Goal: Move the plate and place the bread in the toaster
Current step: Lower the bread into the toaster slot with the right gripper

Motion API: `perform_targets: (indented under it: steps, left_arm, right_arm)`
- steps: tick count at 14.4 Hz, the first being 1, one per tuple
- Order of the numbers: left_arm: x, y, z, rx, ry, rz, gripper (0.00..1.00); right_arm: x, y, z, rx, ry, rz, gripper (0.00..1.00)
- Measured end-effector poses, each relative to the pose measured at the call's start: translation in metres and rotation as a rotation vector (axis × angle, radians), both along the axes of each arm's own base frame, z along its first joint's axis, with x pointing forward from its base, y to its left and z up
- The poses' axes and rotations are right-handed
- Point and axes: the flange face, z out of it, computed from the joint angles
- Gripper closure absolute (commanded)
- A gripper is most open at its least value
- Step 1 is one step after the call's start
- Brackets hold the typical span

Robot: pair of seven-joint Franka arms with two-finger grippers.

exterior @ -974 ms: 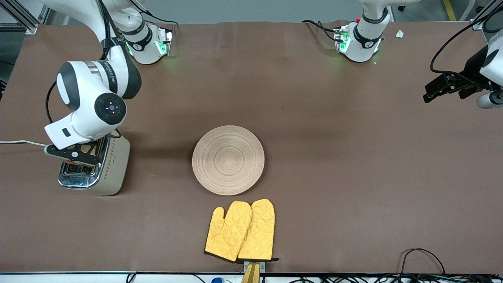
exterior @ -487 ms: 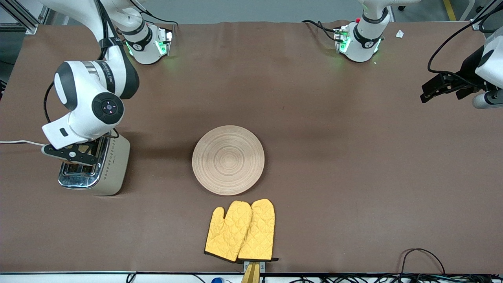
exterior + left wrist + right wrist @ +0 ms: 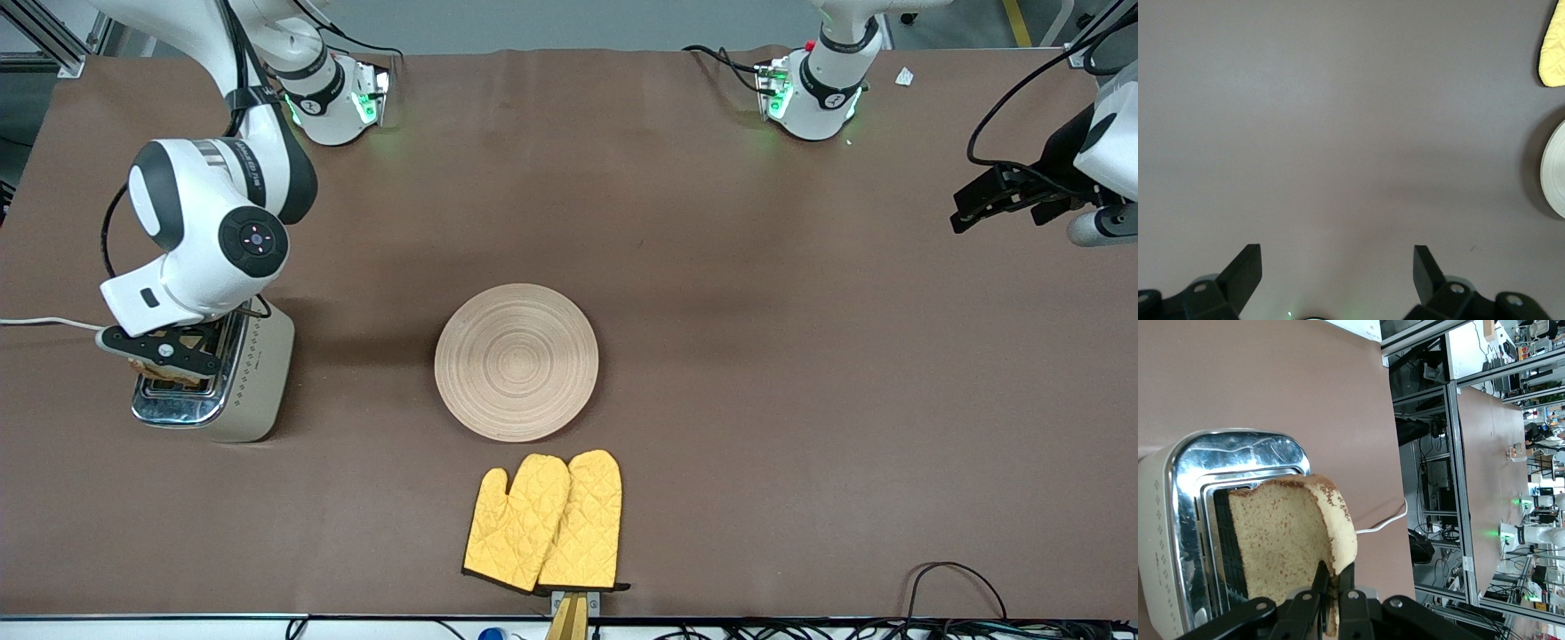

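Note:
My right gripper [image 3: 160,351] is over the toaster [image 3: 258,382], which stands at the right arm's end of the table. In the right wrist view the gripper [image 3: 1336,577] is shut on the edge of the bread [image 3: 1281,537], a light brown speckled slice held over the toaster's [image 3: 1188,483] chrome top and slot. A corner of the bread [image 3: 142,364] peeks from under the gripper in the front view. The pale wooden plate [image 3: 516,362] lies mid-table with nothing on it. My left gripper [image 3: 978,200] is open, raised at the left arm's end; its fingers [image 3: 1245,270] are wide apart over bare table.
Two yellow oven mitts [image 3: 545,523] lie nearer to the front camera than the plate. The toaster's white cord [image 3: 44,322] runs off the table's edge. Cables [image 3: 951,587] lie at the front edge. The plate's rim [image 3: 1555,170] and a mitt [image 3: 1553,47] show in the left wrist view.
My right gripper has shifted slightly over the toaster with the bread. The left gripper moved a little between the earliest frame and the second, then stayed still. The plate has not moved.

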Motion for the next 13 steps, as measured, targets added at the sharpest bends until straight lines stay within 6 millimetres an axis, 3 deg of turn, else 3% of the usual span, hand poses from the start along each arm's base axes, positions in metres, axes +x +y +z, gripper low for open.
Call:
perform_targets:
  steps: [10, 11, 13]
  left_arm:
    - [0.0, 0.0, 0.0, 0.0, 0.002, 0.001, 0.0]
    - [0.0, 0.0, 0.0, 0.0, 0.001, 0.001, 0.0]
    - [0.0, 0.0, 0.002, 0.0, -0.002, 0.001, 0.0]
  right_arm:
    - [0.003, 0.001, -0.015, 0.002, -0.005, 0.003, 0.97]
    - [0.003, 0.001, -0.017, 0.001, -0.003, 0.003, 0.88]
    - [0.004, 0.001, -0.02, 0.0, 0.0, 0.001, 0.61]
